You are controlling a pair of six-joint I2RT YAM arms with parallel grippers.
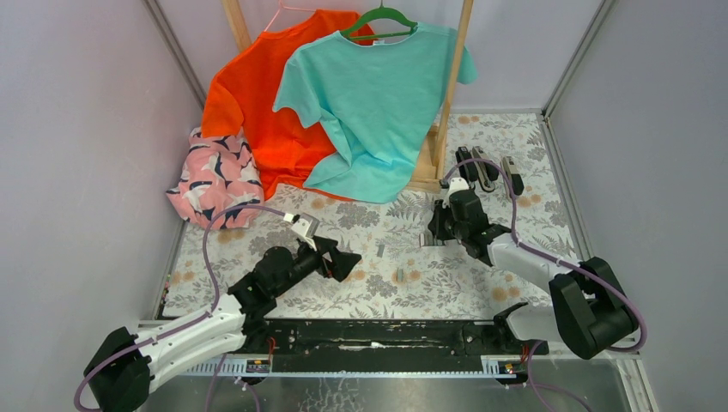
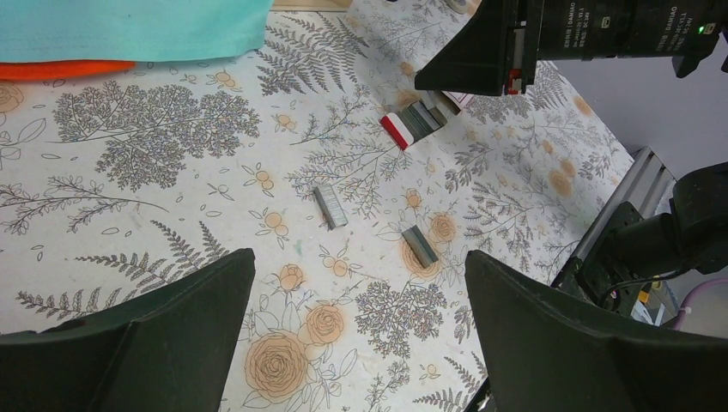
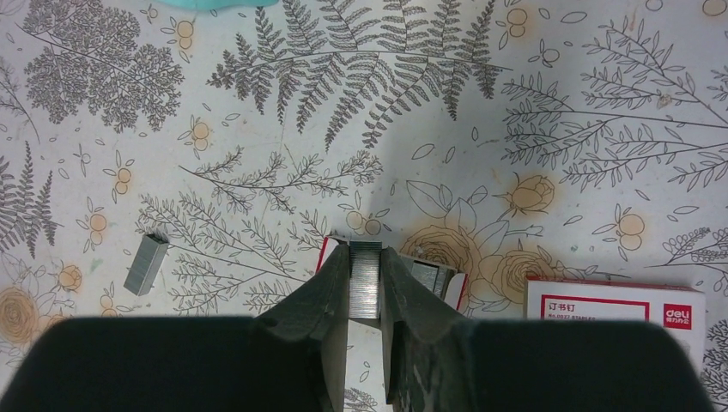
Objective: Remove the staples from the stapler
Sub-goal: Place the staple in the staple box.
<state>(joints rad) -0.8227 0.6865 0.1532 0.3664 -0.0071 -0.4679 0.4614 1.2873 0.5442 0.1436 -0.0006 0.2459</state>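
Bright, even light; soft shadows

Two small shiny silver staple strips lie apart on the flowery table cover, between the wide-open left gripper and the low right gripper.

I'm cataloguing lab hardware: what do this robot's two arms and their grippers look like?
Both arms match: the left arm and right arm have white link shells between bulky black joints, each with a looping mauve cable. The left gripper and right gripper have black, wedge-shaped fingers.
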